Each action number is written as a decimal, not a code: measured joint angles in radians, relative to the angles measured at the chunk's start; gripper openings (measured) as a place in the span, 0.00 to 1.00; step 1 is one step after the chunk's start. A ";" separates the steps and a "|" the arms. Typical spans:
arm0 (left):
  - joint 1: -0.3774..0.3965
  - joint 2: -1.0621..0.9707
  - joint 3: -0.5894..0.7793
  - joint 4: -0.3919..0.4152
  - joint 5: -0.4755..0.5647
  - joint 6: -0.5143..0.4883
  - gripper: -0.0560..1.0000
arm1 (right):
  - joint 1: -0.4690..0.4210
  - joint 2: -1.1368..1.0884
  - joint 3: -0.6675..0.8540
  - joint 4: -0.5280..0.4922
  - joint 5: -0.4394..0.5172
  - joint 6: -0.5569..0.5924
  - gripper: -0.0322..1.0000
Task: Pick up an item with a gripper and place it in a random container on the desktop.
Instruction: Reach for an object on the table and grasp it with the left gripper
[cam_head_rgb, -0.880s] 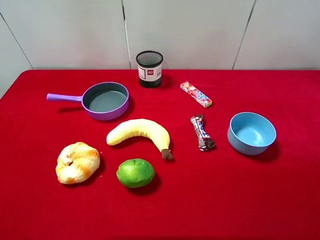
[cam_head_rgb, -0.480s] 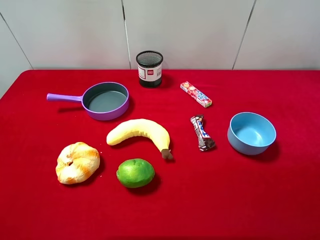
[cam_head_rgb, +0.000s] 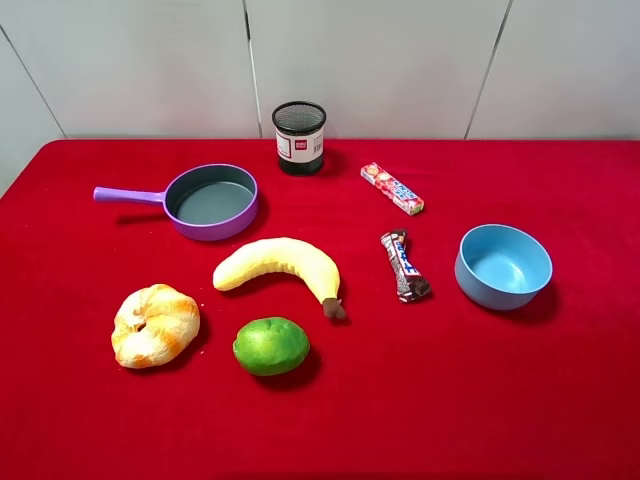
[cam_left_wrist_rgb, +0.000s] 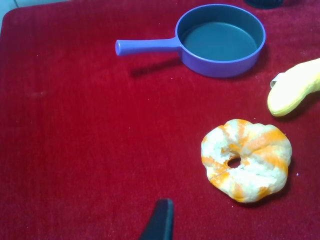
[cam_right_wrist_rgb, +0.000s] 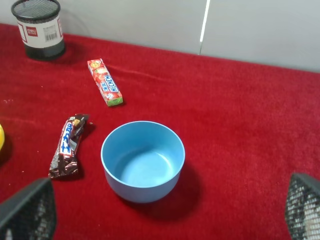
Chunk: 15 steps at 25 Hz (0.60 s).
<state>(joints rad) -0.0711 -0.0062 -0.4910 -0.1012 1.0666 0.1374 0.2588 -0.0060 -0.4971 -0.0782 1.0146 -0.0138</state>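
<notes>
lime: rests on the desktop, a red cloth, near and left of middle in the high view, the only view that shows it.
lime's axis: nearly round, a touch wider across than deep, so no real long axis; which way its stem end faces i cannot tell.
croissant: just beside the lime on its left, with a narrow strip of cloth between them.
banana: just beyond the lime, lying across the view in a shallow arch. its dark tip is at the right, near the lime but apart from it. it lies between the lime and the container.
container: black mesh cup with a white-and-red label, upright at the far edge of the cloth, well apart from the lime.
pan: purple, handle pointing left, beyond the banana and left of the cup.
candy stick: right of the cup, lying slantwise.
chocolate bar: between the banana's tip and the bowl.
blue bowl: upright at the right, well apart from the lime.
left gripper: only one dark fingertip shows, over bare cloth near the croissant; spread or pressed together, i cannot tell.
right gripper: two mesh-textured fingers sit at opposite corners of its wrist view, spread wide and pinching nothing, with the blue bowl between them.
</notes>
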 joint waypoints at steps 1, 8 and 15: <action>0.000 0.000 0.000 0.000 0.000 0.000 0.81 | 0.000 0.000 0.000 0.000 0.000 0.000 0.70; 0.000 0.000 0.000 0.000 0.000 0.000 0.81 | 0.000 0.000 0.000 0.000 0.000 0.000 0.70; 0.000 0.000 0.000 0.000 0.000 0.000 0.81 | 0.000 0.000 0.000 0.000 0.000 0.000 0.70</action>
<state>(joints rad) -0.0711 -0.0062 -0.4910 -0.1012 1.0666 0.1374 0.2588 -0.0060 -0.4971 -0.0782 1.0146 -0.0138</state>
